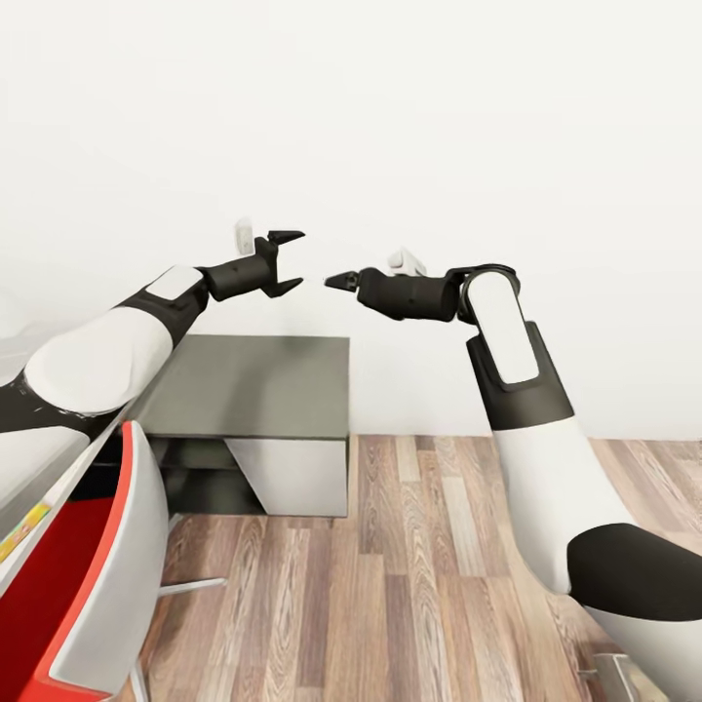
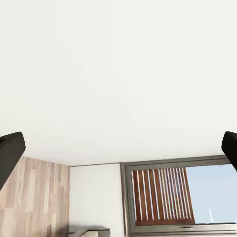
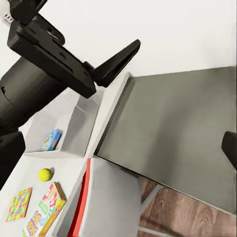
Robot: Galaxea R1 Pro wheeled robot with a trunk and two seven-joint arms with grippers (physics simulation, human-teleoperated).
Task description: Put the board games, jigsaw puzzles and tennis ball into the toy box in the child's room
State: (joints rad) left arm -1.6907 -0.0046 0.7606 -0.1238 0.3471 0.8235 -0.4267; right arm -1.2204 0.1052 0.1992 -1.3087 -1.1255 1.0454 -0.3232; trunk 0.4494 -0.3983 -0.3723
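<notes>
Both arms are reaching forward at a white wall; left gripper (image 1: 288,259) and right gripper (image 3: 118,143) gaping open. Tennis ball (image 3: 45,174) is lying on the table (image 3: 64,173) beside the toy box (image 3: 74,129).

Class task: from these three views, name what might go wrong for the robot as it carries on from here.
1. The left gripper and right gripper hang open, tips close together in front of the wall; a careless swing might knock them together.
2. The red and white chair sits close under the left arm, so turning toward the table may clip it.
3. The tennis ball lies loose beside the toy box; a nudge might roll it away.
</notes>
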